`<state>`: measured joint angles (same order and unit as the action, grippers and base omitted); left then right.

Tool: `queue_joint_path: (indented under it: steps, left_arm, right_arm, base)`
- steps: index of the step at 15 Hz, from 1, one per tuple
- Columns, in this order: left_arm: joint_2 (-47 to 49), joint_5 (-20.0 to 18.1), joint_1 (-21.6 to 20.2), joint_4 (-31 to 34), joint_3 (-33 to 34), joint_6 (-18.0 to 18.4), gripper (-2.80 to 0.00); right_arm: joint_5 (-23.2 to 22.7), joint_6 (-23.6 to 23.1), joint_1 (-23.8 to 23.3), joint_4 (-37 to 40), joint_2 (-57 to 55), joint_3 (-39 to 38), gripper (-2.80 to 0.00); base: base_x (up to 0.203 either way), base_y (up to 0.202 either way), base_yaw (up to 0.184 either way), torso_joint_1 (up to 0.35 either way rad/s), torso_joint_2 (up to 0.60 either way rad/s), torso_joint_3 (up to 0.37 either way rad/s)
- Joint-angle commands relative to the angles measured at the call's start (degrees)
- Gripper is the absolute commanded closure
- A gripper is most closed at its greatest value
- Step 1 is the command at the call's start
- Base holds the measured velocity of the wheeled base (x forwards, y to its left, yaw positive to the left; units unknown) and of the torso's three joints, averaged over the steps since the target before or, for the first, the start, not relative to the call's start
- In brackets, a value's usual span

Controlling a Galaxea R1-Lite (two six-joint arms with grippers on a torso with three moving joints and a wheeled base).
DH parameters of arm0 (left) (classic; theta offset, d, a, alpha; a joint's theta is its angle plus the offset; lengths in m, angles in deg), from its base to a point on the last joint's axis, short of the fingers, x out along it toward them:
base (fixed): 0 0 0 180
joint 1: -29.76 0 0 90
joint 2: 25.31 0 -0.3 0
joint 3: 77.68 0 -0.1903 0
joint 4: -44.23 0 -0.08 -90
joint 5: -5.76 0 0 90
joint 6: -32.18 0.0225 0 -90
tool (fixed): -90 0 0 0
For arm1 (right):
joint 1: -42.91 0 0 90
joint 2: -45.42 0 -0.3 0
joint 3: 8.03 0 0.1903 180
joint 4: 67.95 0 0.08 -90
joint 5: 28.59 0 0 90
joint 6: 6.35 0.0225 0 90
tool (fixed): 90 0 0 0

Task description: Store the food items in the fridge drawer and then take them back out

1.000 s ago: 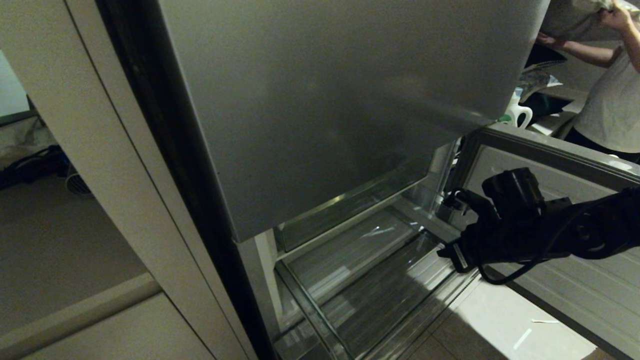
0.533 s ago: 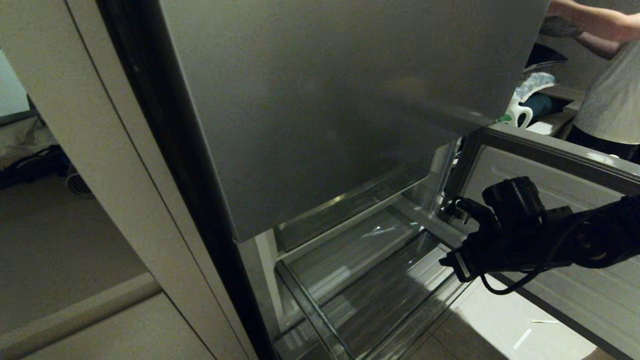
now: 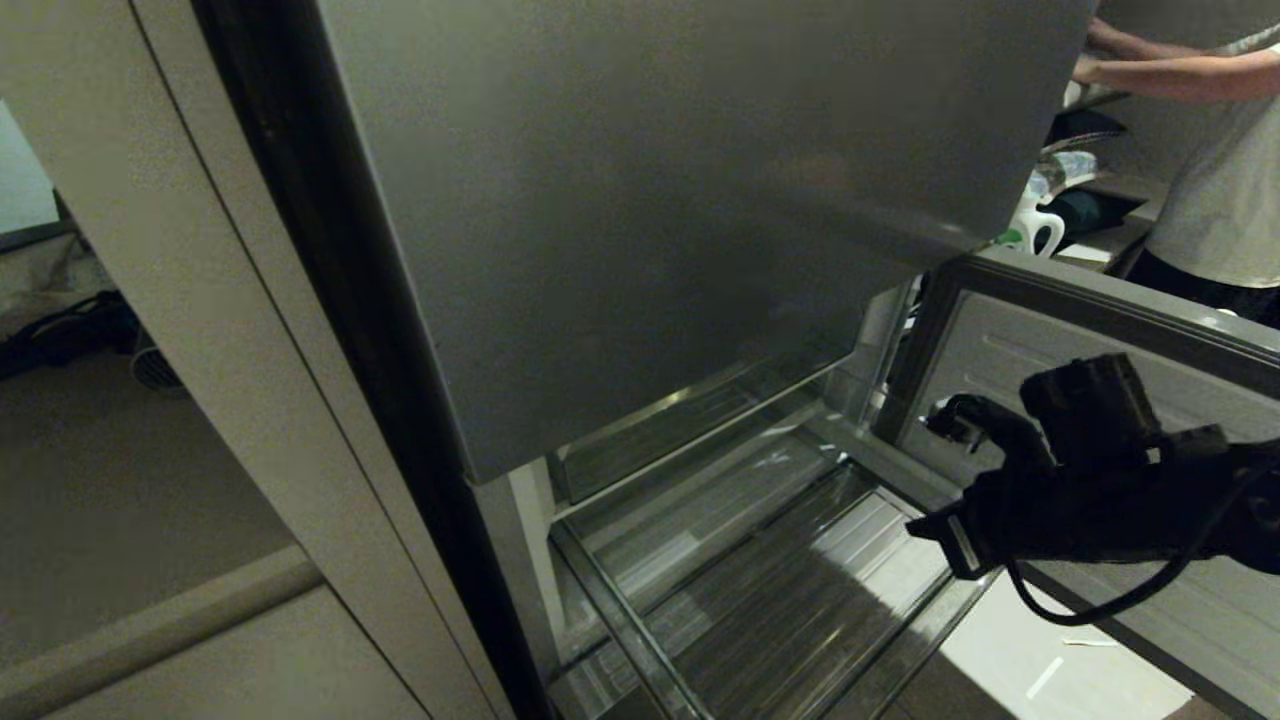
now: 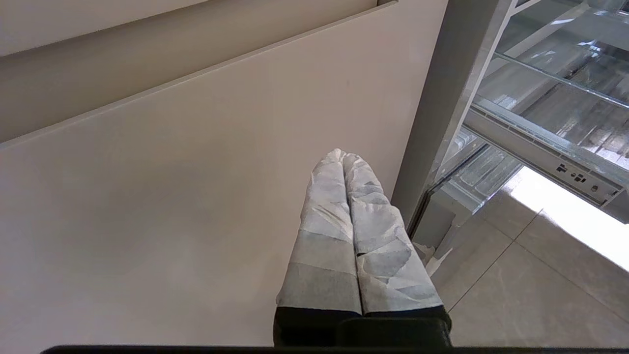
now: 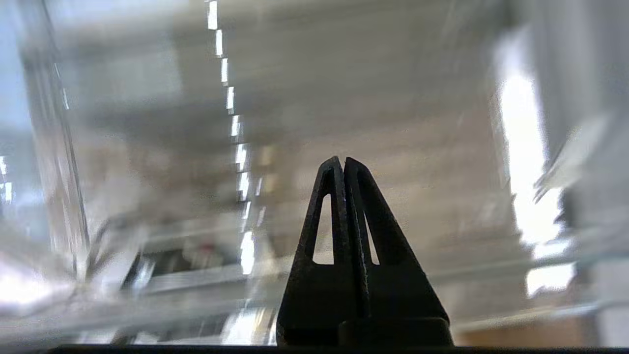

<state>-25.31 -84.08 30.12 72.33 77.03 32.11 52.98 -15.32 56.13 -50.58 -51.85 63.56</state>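
The fridge drawer (image 3: 790, 590), a clear bin with a ribbed bottom, stands pulled out below the grey door panel (image 3: 650, 200) and holds nothing that I can see. The food items are out of view. My right gripper (image 3: 928, 538) hangs at the drawer's front right corner, shut with nothing between its fingers. In the right wrist view the right gripper (image 5: 342, 160) points at blurred clear plastic. My left gripper (image 4: 342, 153) is parked, shut and empty, beside a beige cabinet panel (image 4: 172, 196).
The open lower fridge door (image 3: 1100, 300) stands right behind my right arm. A person (image 3: 1220, 200) works at a counter at the far right, near a white jug (image 3: 1035, 230). Tiled floor (image 3: 1010, 670) lies in front of the drawer. Clear fridge shelves (image 4: 555, 98) show beside the left arm.
My right gripper has drawn back to the right and slightly down, still shut. The drawer has slid out a little further with it. The person's arms have shifted.
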Motion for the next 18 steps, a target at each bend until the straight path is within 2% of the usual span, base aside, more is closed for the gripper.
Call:
queue_joint_path:
  steps: [1, 3, 6, 10, 14, 16, 17, 18]
  left_arm:
    - [0.1, 0.0, 0.0, 0.0, 0.0, 0.0, 0.00]
    - [0.1, 0.0, 0.0, 0.0, 0.0, 0.0, 0.00]
    - [0.1, 0.0, 0.0, 0.1, 0.0, 0.0, 0.00]
    - [0.1, 0.0, 0.0, 0.1, 0.0, 0.0, 0.00]
    - [0.1, 0.0, 0.0, 0.1, 0.0, 0.0, 0.00]
    - [0.1, 0.0, 0.0, 0.1, 0.0, -0.1, 0.00]
    - [0.1, 0.0, 0.0, 0.1, 0.0, 0.0, 0.00]
    - [0.1, 0.0, 0.0, 0.0, 0.0, 0.0, 0.00]
  right_arm:
    - [0.1, -0.2, 0.7, -3.0, 2.1, 0.2, 0.00]
    - [0.1, -0.1, 1.2, -2.9, 4.7, -0.6, 0.00]
    - [1.5, 0.0, 3.4, -2.7, 14.8, -4.9, 0.00]
    - [8.6, 0.3, 8.7, -2.8, 34.9, -15.8, 0.00]
    - [15.0, 0.4, 10.4, -2.6, 59.0, -26.6, 0.00]
    - [16.5, 0.3, 9.5, -2.0, 70.7, -31.4, 0.00]
    - [16.5, 0.2, 7.0, -1.7, 74.6, -33.5, 0.00]
    - [16.0, -0.2, 2.3, -1.6, 76.8, -35.5, 0.00]
  base:
    - [0.000, 0.000, 0.000, 0.000, 0.00, 0.000]
    - [0.000, 0.000, 0.000, 0.000, 0.00, 0.000]
    - [0.000, 0.000, 0.000, 0.000, 0.00, 0.000]
    - [0.000, 0.000, 0.000, 0.000, 0.00, 0.000]
    - [0.000, 0.000, 0.000, 0.000, 0.00, 0.000]
    - [0.000, 0.000, 0.000, 0.000, 0.00, 0.000]
    - [0.000, 0.000, 0.000, 0.000, 0.00, 0.000]
    - [0.000, 0.000, 0.000, 0.000, 0.00, 0.000]
